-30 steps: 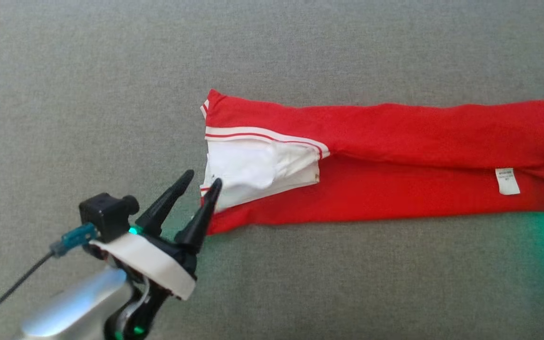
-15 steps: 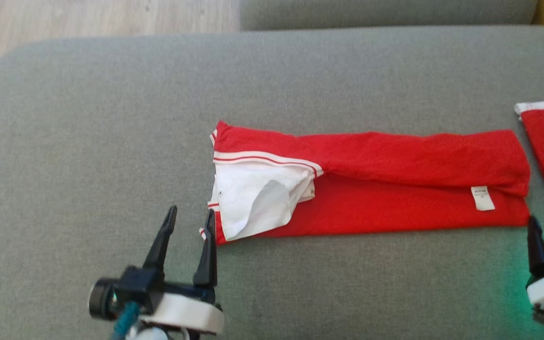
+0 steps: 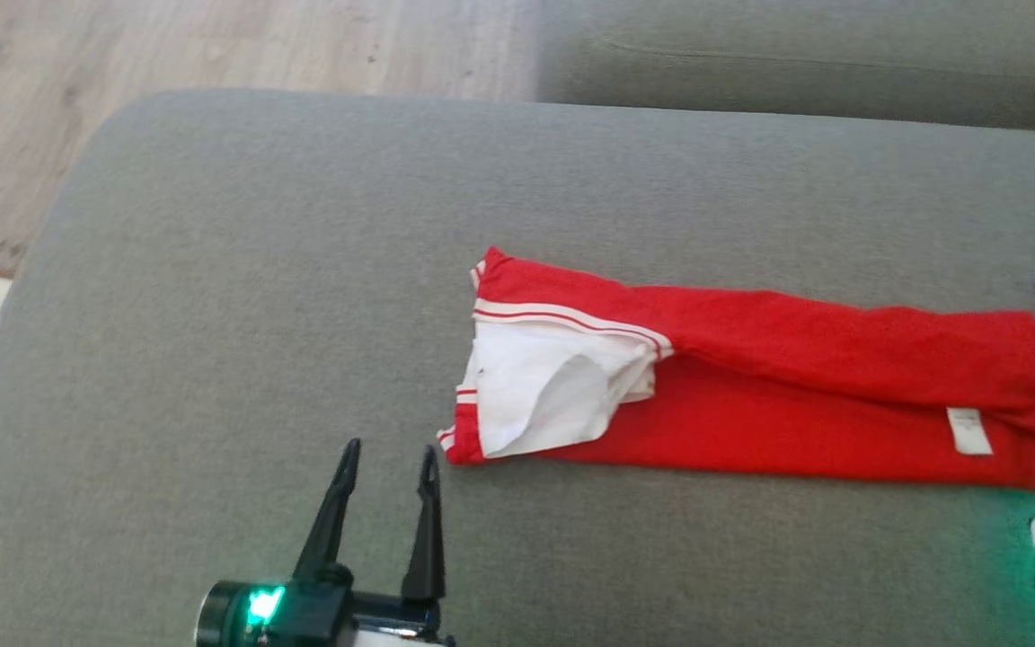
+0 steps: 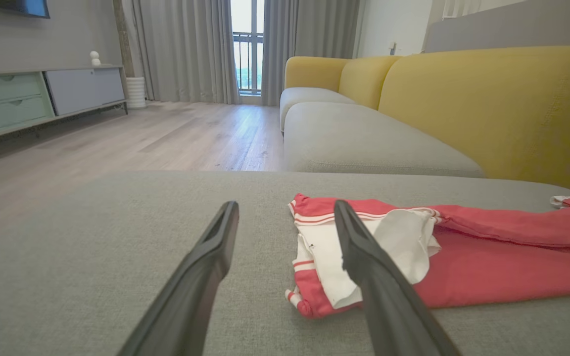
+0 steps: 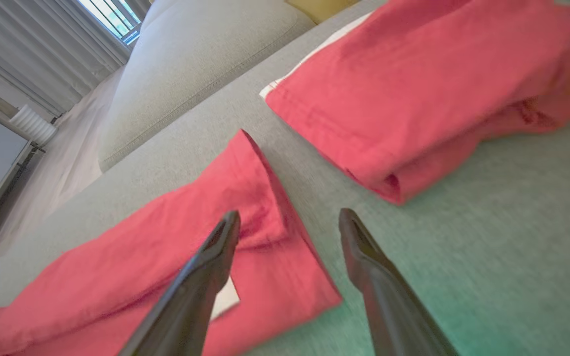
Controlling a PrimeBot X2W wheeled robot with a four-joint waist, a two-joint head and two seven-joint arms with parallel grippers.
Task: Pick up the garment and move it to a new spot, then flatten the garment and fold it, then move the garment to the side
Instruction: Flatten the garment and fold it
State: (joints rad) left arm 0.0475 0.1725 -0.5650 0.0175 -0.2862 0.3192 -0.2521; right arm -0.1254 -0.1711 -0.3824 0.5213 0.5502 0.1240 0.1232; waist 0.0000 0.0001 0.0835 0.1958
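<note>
Head view: the red garment (image 3: 796,395), folded into a long strip, lies on the grey sofa seat (image 3: 212,270). Left wrist view: the left tool (image 4: 285,203) stands wide and empty beside its white-trimmed end. Right wrist view: the right tool (image 5: 290,214) stands wide at the label end. The likely next step is a grip on the label end with the right tool alone.

You can read no text, brand or number anywhere in these views. The one thing that carries print is a small white label (image 3: 969,430) on the red garment (image 3: 796,422). In the head view it lies flat on the lower folded layer near the garment's right end, and any print on it is too small and blurred to make out. In the right wrist view a white corner of that label (image 5: 228,299) shows just beside the finger of the right tool (image 5: 290,214) on that view's left, and no print can be told on it.
</note>
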